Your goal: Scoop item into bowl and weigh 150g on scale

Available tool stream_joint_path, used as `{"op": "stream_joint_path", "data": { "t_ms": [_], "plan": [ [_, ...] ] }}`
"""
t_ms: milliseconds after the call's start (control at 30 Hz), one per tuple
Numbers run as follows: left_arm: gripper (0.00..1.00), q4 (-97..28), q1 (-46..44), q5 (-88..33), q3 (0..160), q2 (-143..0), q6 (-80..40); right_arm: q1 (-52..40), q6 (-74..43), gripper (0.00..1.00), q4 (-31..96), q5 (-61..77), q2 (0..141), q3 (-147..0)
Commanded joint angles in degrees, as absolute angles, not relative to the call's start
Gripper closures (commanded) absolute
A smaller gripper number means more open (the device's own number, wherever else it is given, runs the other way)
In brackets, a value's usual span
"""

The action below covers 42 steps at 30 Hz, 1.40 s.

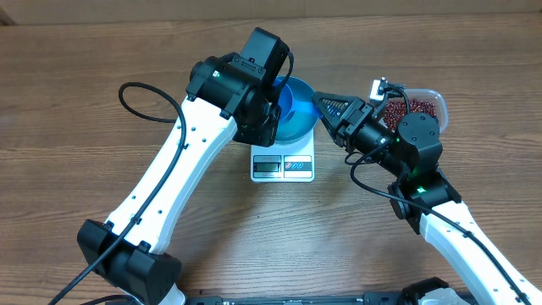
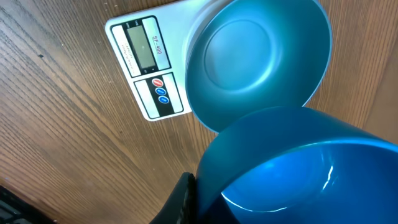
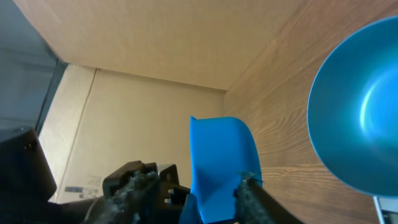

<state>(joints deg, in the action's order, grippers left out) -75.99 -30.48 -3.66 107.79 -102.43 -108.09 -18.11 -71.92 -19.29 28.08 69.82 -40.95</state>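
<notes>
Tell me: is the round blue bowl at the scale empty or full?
Empty. The left wrist view shows the bowl with a bare, smooth blue bottom; nothing lies in it.

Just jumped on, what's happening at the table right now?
The left fingers are shut, seemingly on the rim of the blue scoop's cup held above the blue bowl on the scale. The right fingers have the blue scoop between them, near the bowl. The beans are in the clear tub; the scale's bowl is empty.
</notes>
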Motion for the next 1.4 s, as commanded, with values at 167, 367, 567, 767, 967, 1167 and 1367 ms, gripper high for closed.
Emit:
{"op": "stream_joint_path", "data": {
  "t_ms": [167,367,567,767,967,1167,1367],
  "plan": [
    [0.96,-75.94,-31.03,-2.61,108.47,-101.89,-108.86,-18.37,-71.77,0.76,-19.66,27.70,69.56,-42.11],
    [0.95,-74.78,-32.01,-2.57,108.47,-101.89,-108.84,-18.37,-71.77,0.76,-19.66,27.73,69.56,-42.11],
    [0.96,-74.13,-33.01,-1.89,108.47,-101.89,-108.86,-18.37,-71.77,0.76,-19.66,27.97,69.58,-42.11],
    [0.96,-74.30,-33.04,-1.28,108.47,-101.89,-108.84,-18.37,-71.75,0.77,-19.66,27.88,69.56,-42.11],
    [0.96,-74.26,-33.04,-1.34,108.47,-101.89,-108.86,-18.37,-71.55,0.84,-19.66,27.88,69.56,-42.09],
    [0.96,-74.24,-33.04,-1.32,108.47,-101.89,-108.86,-18.37,-71.55,0.89,-19.66,27.88,69.56,-42.09],
    [0.96,-74.24,-33.04,-1.34,108.47,-101.89,-108.86,-18.37,-71.55,0.96,-19.66,27.90,69.58,-42.09]
  ]
}}
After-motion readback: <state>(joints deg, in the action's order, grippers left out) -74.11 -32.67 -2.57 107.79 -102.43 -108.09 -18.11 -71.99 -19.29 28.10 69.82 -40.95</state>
